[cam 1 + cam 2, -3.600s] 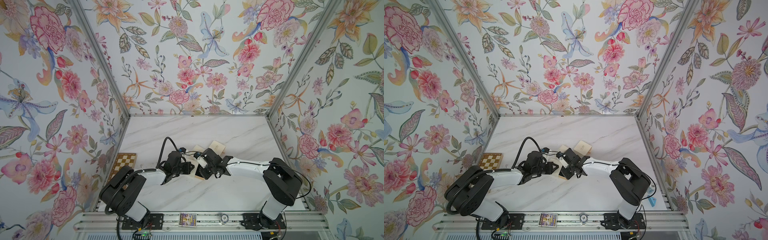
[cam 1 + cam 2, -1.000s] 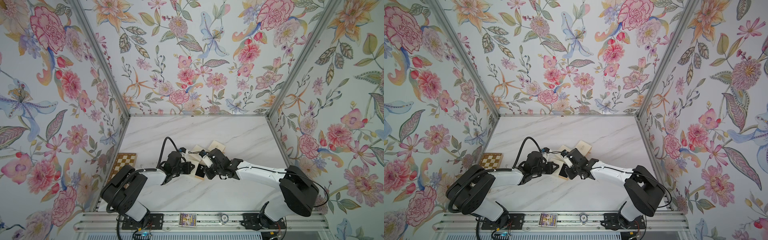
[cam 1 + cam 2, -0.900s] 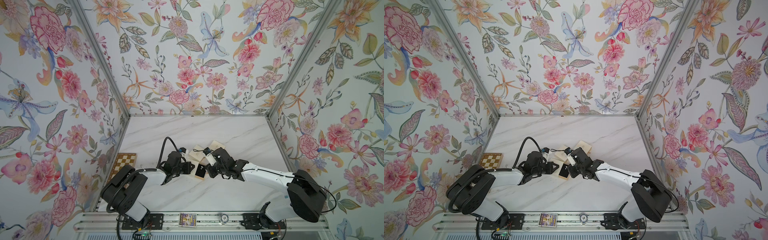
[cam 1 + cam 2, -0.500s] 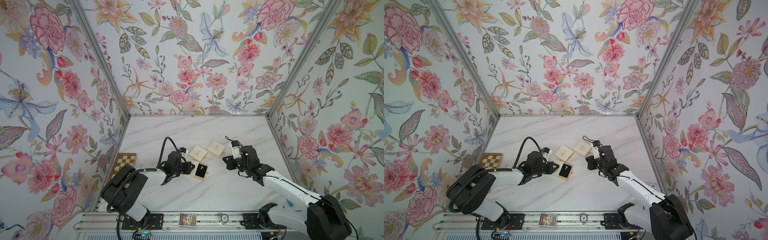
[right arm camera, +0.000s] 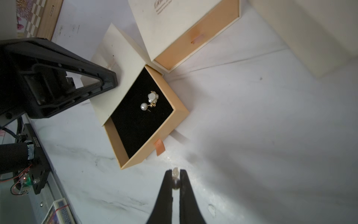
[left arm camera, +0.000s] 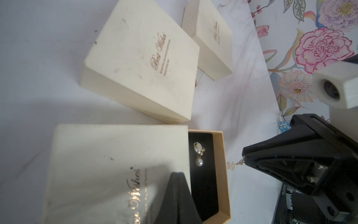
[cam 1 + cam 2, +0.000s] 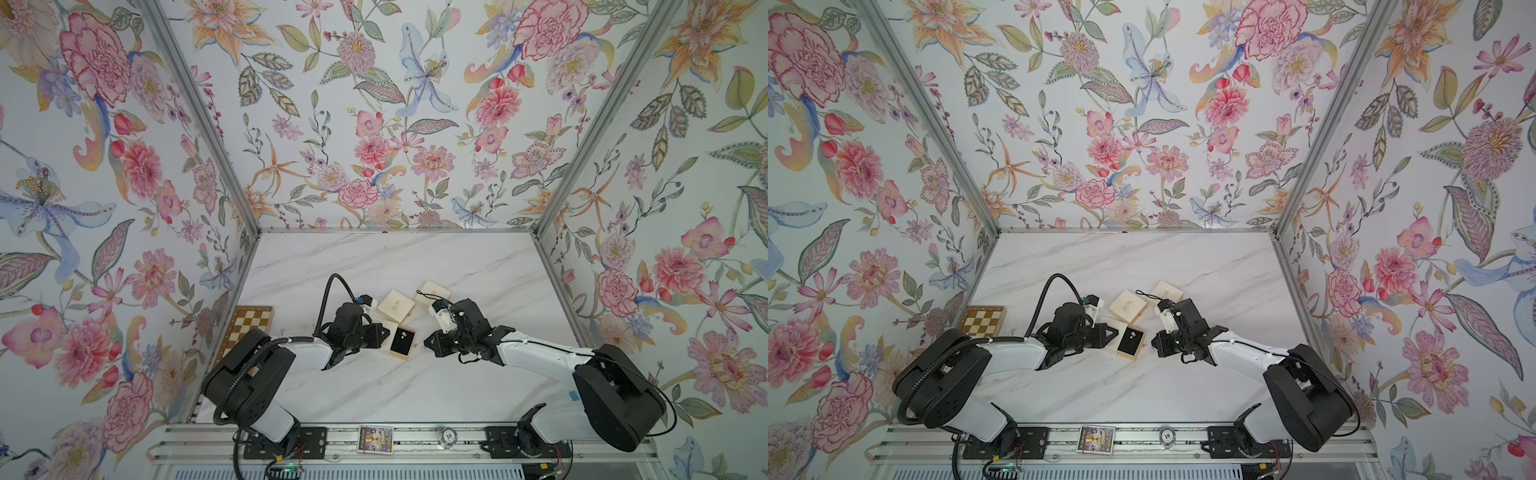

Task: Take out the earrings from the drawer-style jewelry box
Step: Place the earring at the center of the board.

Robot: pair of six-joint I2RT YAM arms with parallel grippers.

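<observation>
The drawer-style jewelry box (image 7: 402,341) (image 7: 1131,340) lies mid-table, its tan drawer (image 5: 147,116) pulled out of the cream sleeve (image 6: 116,164). One pearl-white earring (image 5: 150,100) (image 6: 199,155) lies on the black lining. My left gripper (image 6: 177,173) (image 7: 386,332) is shut, its tip resting on the sleeve. My right gripper (image 5: 175,177) (image 7: 427,343) is just off the drawer's tabbed front, shut on a second earring (image 5: 175,171) (image 6: 231,164), which hangs from its tips over the marble.
Two closed cream boxes (image 7: 396,306) (image 7: 433,293) lie just behind the open one. A chessboard (image 7: 251,324) sits at the table's left edge. A card pack (image 7: 375,439) and a chip (image 7: 448,435) sit on the front rail.
My right gripper has drawn back out of the drawer to the right with an earring in its tips. The left gripper has stayed on the sleeve.
</observation>
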